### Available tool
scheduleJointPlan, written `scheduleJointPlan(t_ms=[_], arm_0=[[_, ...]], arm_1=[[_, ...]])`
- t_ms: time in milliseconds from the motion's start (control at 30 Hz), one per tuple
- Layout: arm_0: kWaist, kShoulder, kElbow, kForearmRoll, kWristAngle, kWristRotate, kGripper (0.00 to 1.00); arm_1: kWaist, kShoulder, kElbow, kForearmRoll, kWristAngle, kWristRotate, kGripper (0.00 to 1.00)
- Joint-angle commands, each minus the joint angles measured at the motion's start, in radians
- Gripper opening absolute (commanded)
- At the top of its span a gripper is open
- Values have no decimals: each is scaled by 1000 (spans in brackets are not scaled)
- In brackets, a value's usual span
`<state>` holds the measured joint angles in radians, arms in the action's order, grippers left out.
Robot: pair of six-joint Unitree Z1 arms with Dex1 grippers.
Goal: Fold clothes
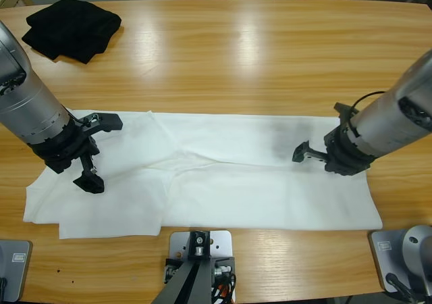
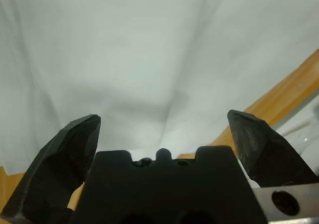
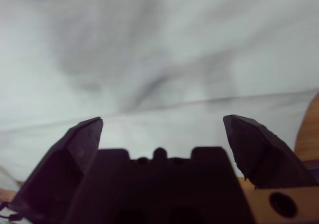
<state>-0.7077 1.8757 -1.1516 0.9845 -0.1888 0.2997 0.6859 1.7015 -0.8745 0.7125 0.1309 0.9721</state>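
1. The white T-shirt [image 1: 216, 175] lies spread in a long band across the lower middle of the high view on the wooden table [image 1: 236, 54], folded lengthwise, with a crease running along its middle.
2. Its lower left corner shows 2 stepped layers of cloth near the bottom left of the frame.
3. The black garment [image 1: 71, 28] sits bunched in the upper left corner of the high view, well apart from the white one.
4. The left gripper [image 1: 98, 152] comes in from the left edge, its jaws spread apart over the left end of the T-shirt; its wrist view shows white cloth and some of the wooden table between them.
5. The right gripper [image 1: 304, 154] comes in from the right edge, jaws also apart, over the right part of the T-shirt, holding nothing.
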Motion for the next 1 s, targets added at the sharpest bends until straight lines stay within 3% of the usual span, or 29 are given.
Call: scheduleJointPlan(t_ms=[33,433,567,800,1000], arm_0=[[19,74,10,-12,6,22,996],[30,54,10,-9,-1,17,996],[29,46,15,-8,-4,15,991],[28,27,16,-4,-4,13,991],[27,23,13,-6,-5,12,991]], arm_1=[[10,99,8,-4,29,62,1000],[-37,205,-21,-50,-12,-59,1000],[-60,227,-80,-51,-45,-174,1000],[-83,248,-222,66,-121,-368,1000],[-83,88,-332,228,-138,-380,1000]])
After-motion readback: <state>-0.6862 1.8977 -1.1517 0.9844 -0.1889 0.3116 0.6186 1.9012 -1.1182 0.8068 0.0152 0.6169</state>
